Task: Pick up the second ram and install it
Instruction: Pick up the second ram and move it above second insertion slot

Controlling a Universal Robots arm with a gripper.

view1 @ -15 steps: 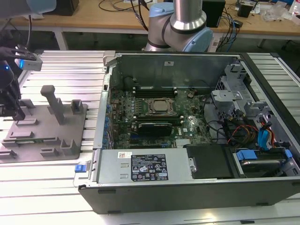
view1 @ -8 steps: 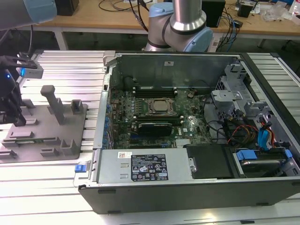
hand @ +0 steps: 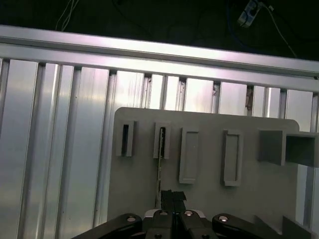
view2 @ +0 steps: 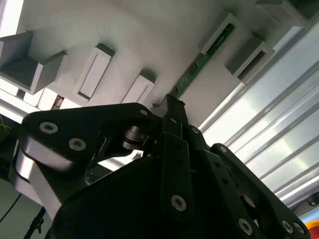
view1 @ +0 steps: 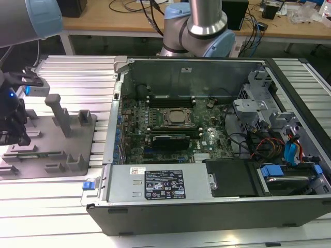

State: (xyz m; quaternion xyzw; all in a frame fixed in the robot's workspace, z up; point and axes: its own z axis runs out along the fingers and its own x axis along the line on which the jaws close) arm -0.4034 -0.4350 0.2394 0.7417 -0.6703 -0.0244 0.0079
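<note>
On the grey fixture plate [hand: 209, 196], the arm's gripper [hand: 173, 195] pinches the near end of the second ram [view2: 204, 59], its jaws drawn almost together on the thin green stick. The stick stands on edge on the plate, its far end seated in a raised slot block [hand: 166, 142]. The open computer case [view1: 207, 209] sits just beside the plate, on the exterior view's right, both on a ribbed aluminium table [view1: 67, 72].
</note>
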